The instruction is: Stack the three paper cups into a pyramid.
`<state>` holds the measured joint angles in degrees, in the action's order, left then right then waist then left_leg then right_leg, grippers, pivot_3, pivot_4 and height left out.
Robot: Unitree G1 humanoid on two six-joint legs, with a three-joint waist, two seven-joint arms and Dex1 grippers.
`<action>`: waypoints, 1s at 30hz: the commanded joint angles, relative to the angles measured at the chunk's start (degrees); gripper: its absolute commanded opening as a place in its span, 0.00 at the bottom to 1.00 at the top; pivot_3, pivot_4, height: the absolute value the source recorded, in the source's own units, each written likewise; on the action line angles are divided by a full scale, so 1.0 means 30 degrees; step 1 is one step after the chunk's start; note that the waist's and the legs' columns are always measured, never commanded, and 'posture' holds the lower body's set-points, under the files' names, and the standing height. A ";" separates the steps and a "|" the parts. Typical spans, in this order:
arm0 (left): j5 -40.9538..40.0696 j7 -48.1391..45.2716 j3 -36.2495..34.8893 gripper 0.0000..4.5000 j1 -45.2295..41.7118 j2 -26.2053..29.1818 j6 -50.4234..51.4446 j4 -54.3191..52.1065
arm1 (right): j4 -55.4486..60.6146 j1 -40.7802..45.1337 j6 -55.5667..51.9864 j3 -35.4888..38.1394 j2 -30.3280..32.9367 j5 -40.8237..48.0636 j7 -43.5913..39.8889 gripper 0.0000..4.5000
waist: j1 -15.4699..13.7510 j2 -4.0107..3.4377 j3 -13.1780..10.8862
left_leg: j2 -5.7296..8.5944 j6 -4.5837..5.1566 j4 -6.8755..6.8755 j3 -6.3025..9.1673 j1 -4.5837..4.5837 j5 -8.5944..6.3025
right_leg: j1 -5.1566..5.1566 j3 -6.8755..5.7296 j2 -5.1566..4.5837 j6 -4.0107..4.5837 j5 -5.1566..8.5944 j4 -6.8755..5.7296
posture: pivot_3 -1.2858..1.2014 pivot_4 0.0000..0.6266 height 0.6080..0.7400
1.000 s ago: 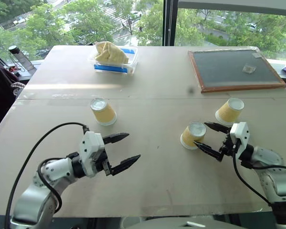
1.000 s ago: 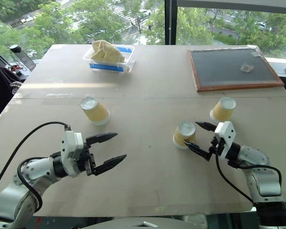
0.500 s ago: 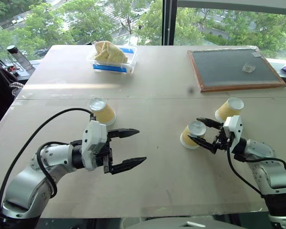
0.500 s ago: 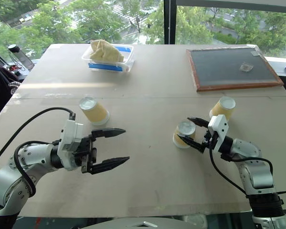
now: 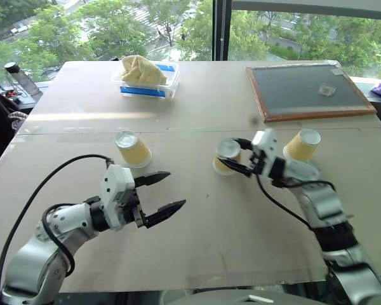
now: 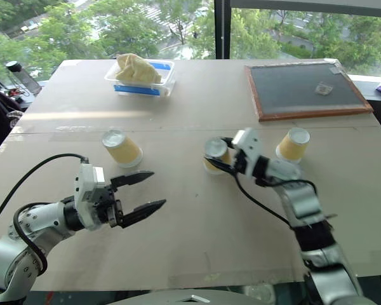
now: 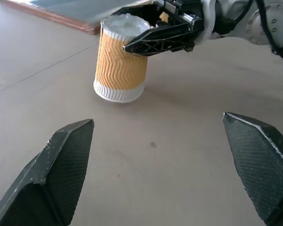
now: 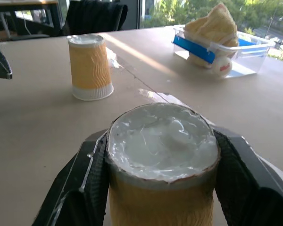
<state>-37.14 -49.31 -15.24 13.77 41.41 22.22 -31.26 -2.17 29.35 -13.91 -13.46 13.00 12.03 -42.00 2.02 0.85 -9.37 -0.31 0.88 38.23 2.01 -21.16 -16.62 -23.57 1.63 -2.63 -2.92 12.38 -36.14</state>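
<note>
Three paper cups stand upside down, white bases up. The left cup and the right cup rest on the tan table. My right gripper is shut on the middle cup, its black fingers clamped on both sides of it just below the base. This cup hangs low over the table near the centre, and I cannot tell whether its rim touches. My left gripper is open and holds nothing. It sits in front of the left cup and points toward the held cup.
A clear plastic container holding a crumpled tan thing stands at the back left. A wood-framed dark board lies at the back right. A bottle stands beyond the table's left edge. A seam runs across the table behind the cups.
My right gripper has shut on the middle cup and carried it left and farther from me, toward the table's centre. My left gripper has stayed open, ending roughly where it was.
</note>
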 commanded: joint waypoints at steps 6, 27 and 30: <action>0.0788 0.2040 -0.1077 1.00 -0.0139 -0.1004 -0.0317 -0.0081 | -0.5430 0.4228 -0.0142 -0.0266 -0.2915 -0.1112 0.1176 0.61 | -0.0141 0.0014 0.0005 | 0.0008 -0.0020 -0.0002 0.0042 -0.0048 0.0007 | -0.0015 -0.0030 -0.0060 -0.0003 -0.0003 0.0004 | 0.52 0.24 1.00; 0.0700 0.1583 0.3234 1.00 -0.6965 -0.1058 0.1756 0.0697 | 0.7075 -0.4108 -0.2274 0.7089 0.3717 0.0561 0.2716 0.98 | -0.0693 -0.0008 -0.0008 | 0.0090 -0.0012 0.0043 0.0066 -0.0212 0.0005 | -0.0091 -0.0154 -0.0077 -0.0011 -0.0009 0.0007 | 0.52 0.24 1.00; 0.0556 0.1136 0.4601 1.00 -0.8909 -0.1302 0.2414 0.0984 | 0.8171 -0.6216 -0.2119 1.0001 0.4391 0.0126 0.4534 0.98 | -0.0592 0.0016 0.0006 | 0.0089 -0.0012 0.0047 0.0026 -0.0202 0.0005 | -0.0085 -0.0120 -0.0076 -0.0017 -0.0010 0.0008 | 0.52 0.24 1.00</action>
<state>-35.05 -44.91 -2.79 -10.96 37.63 28.68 -27.95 19.01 12.51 -21.28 11.99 25.78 12.80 -31.84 0.24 0.90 -9.35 -0.06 0.85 38.36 2.10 -21.77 -16.61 -23.82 1.25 -2.82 -2.97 12.35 -36.11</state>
